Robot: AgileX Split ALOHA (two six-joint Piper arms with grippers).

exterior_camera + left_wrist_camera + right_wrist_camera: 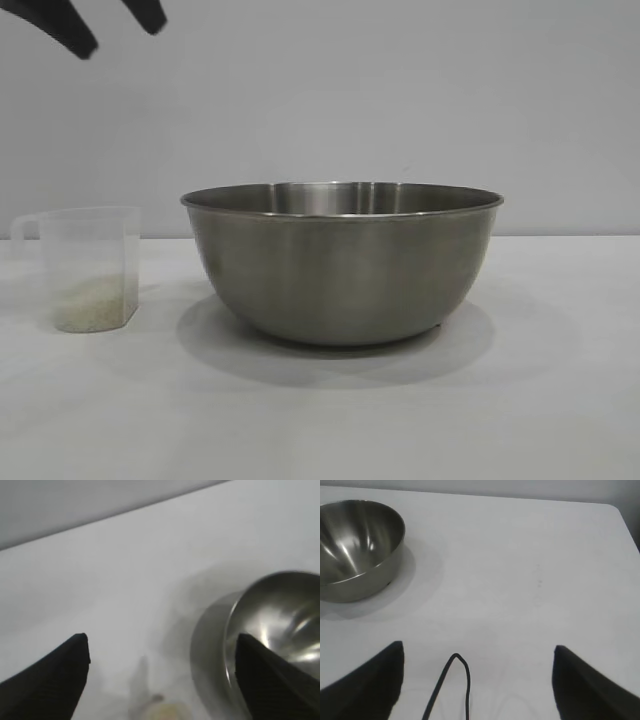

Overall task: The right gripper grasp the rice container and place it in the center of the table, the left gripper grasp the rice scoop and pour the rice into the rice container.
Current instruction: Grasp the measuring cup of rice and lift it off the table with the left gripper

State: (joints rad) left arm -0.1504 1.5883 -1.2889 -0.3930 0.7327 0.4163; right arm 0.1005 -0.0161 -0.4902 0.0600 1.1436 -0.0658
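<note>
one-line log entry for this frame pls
steel bowl: mid-table, looks empty | measuring cup: upright beside it, rice inside | left pincer: open, above cup, holding nothing | right pincer: open, clear of bowl

From my seat, the rice container (342, 262) fills the middle of the table (560, 400) and is the one big obstacle. At its 9 o'clock the rice scoop (88, 268) stands just beside it, leaving only a narrow gap between them. Bare tabletop lies at the bowl's 3 o'clock and 6 o'clock. The left gripper (110, 25) hangs spread, high at 11 o'clock, clear above the scoop.
</note>
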